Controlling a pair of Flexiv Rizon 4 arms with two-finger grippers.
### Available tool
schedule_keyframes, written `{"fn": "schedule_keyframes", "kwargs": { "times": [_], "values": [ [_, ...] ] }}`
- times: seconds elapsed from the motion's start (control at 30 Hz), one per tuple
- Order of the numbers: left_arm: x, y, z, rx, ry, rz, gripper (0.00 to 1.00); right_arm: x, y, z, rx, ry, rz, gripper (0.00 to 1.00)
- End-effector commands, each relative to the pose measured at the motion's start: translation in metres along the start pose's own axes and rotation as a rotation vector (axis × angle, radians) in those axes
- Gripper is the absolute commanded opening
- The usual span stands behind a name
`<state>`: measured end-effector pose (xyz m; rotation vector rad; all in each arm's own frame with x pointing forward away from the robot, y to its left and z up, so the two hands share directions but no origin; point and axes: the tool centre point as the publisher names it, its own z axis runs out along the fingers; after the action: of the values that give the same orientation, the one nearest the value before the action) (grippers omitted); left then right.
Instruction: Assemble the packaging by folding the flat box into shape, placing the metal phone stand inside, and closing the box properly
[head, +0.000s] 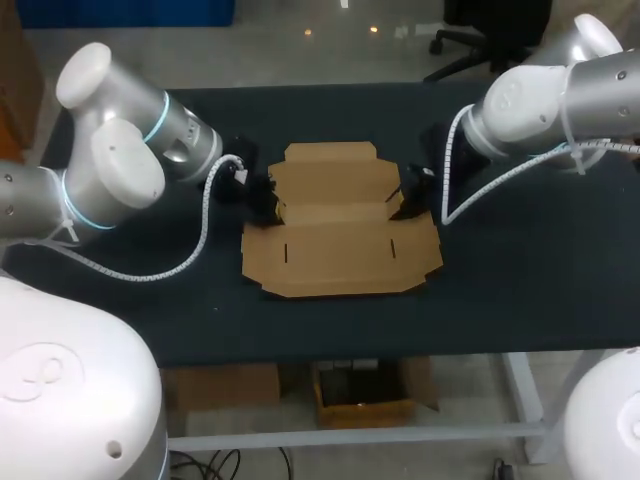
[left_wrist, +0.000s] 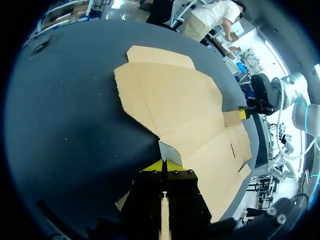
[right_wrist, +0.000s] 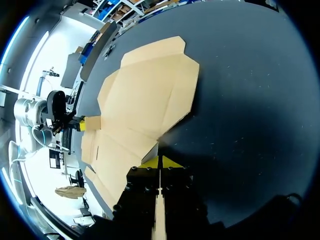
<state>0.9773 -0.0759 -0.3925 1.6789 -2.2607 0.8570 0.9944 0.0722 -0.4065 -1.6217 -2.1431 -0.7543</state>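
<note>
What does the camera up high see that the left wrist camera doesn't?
Only the head view shows both big white arms, the left arm and the right arm, coming in from each side.

Only the left wrist view shows the left gripper up close, with its yellow fingertips shut on a raised side flap.

Both views show the flat cardboard box, the dark table and the right gripper at the box's far side.

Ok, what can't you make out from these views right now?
No view shows the phone stand clearly.
Wrist views: the left gripper and right gripper each hide the flat box edge beneath their own dark bodies.
Head view: the dark wrist housings cover where the grippers meet the box flaps.
</note>
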Motion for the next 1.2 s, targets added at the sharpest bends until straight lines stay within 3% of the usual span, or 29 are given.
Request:
{"fn": "schedule_keyframes", "kwargs": {
  "times": [0.03,0.43,1.2],
  "values": [
    [0.008,0.004,-0.001,0.005,-0.052,-0.015,0.0,0.004,0.001,0.001,0.003,-0.027,0.012,0.0],
    [0.015,0.004,-0.003,0.032,-0.11,-0.031,0.0,0.014,-0.001,0.001,0.004,-0.074,0.023,0.0],
    [0.022,-0.004,0.011,0.012,-0.116,-0.018,0.0,0.024,0.005,0.016,0.033,-0.124,0.013,0.0]
  ]
}}
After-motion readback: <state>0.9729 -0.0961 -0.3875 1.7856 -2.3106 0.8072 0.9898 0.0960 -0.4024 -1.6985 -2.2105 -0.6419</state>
